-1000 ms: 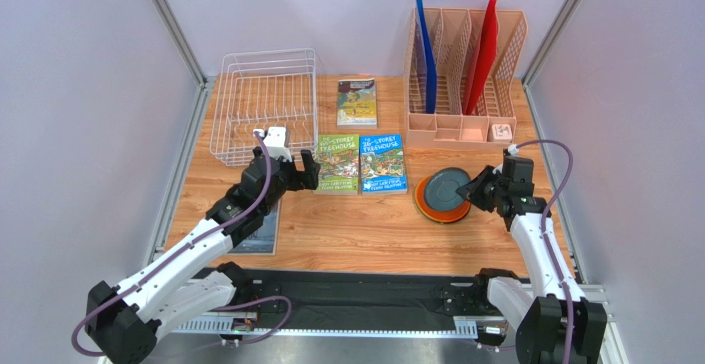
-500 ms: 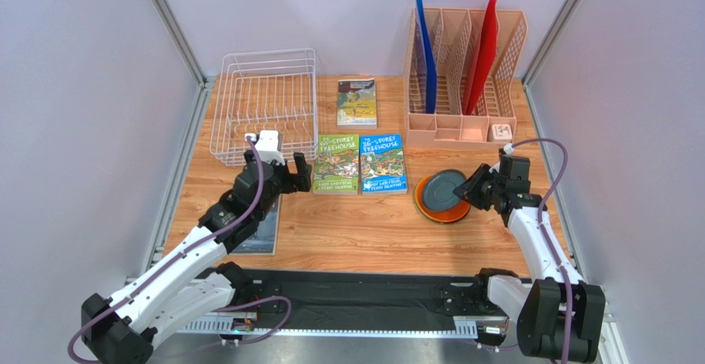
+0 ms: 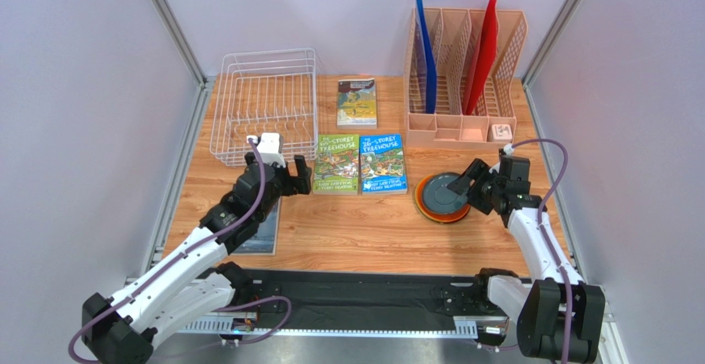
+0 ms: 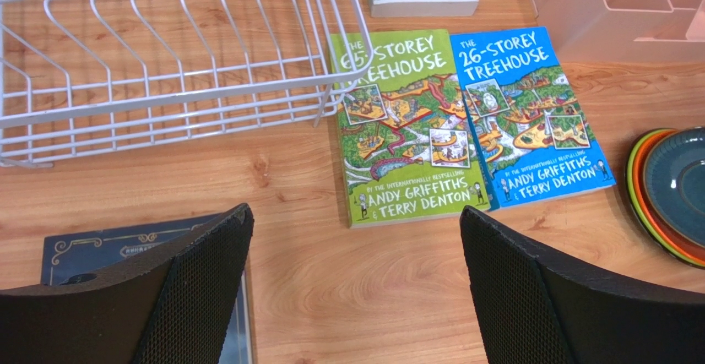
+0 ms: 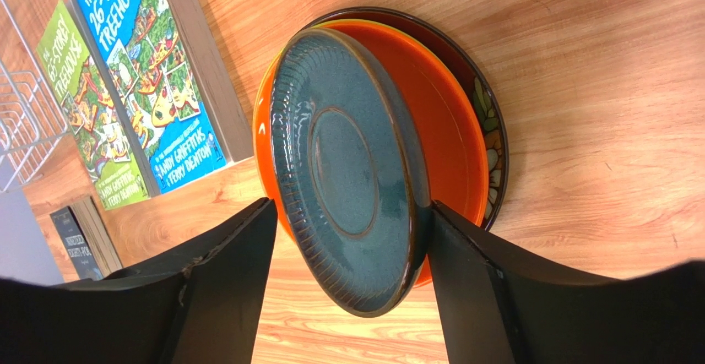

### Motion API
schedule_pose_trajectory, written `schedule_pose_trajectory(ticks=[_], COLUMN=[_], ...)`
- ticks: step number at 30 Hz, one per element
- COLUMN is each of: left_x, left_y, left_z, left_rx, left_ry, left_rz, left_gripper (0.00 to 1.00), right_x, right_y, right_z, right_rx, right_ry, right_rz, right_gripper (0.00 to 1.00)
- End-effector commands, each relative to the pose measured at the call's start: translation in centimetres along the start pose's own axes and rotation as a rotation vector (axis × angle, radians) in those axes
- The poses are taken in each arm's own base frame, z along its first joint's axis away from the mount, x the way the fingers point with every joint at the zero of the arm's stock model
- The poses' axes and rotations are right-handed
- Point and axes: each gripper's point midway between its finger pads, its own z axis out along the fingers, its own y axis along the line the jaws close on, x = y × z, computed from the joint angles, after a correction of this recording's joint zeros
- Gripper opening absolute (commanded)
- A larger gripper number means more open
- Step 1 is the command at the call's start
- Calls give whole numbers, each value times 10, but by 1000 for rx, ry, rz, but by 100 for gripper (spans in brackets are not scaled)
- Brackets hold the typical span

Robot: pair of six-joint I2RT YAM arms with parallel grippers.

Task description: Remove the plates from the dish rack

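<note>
Overhead view: dish rack (image 3: pixel 265 104) stood upper left of the frame; plates (image 3: pixel 438 201) lay stacked right of centre on the table (image 3: pixel 347 236), well apart from the rack; left gripper (image 3: pixel 299 174) hung left of centre, beside a green book (image 3: pixel 338 164); right gripper (image 3: pixel 463 192) sat over the stack's right side.

Left wrist view: jaws spread wide above bare wood; rack upper left; green book and blue book (image 4: pixel 525 116) side by side, centre; stack at right edge.

Right wrist view: grey plate (image 5: pixel 347 166) lay topmost, on an orange plate (image 5: pixel 451 124) and a patterned plate (image 5: pixel 495 133); fingers (image 5: pixel 223 290) flanked the grey plate's rim; whether they pressed it could not be told.
</note>
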Motion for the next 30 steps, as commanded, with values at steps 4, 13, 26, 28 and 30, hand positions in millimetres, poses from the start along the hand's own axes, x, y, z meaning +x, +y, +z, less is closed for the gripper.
schedule_pose_trajectory(ticks=[4, 13, 26, 28, 30], left_x=[2, -7, -15, -19, -23], left_y=[-1, 4, 19, 18, 20], left_z=[4, 2, -5, -5, -7], left_rx=[-3, -29, -89, -85, -94], left_ry=[10, 8, -31, -47, -55], left_rz=[22, 62, 99, 106, 109], left_gripper=[100, 100, 100, 100, 100], right_x=[-16, -41, -78, -78, -80], right_y=[-4, 0, 31, 42, 43], right_z=[-5, -22, -18, -9, -6], right_rx=[51, 80, 80, 79, 139], right_ry=[-50, -158, -360, -382, -426], right_rz=[-33, -101, -299, -355, -451], right_gripper=[82, 94, 97, 97, 96])
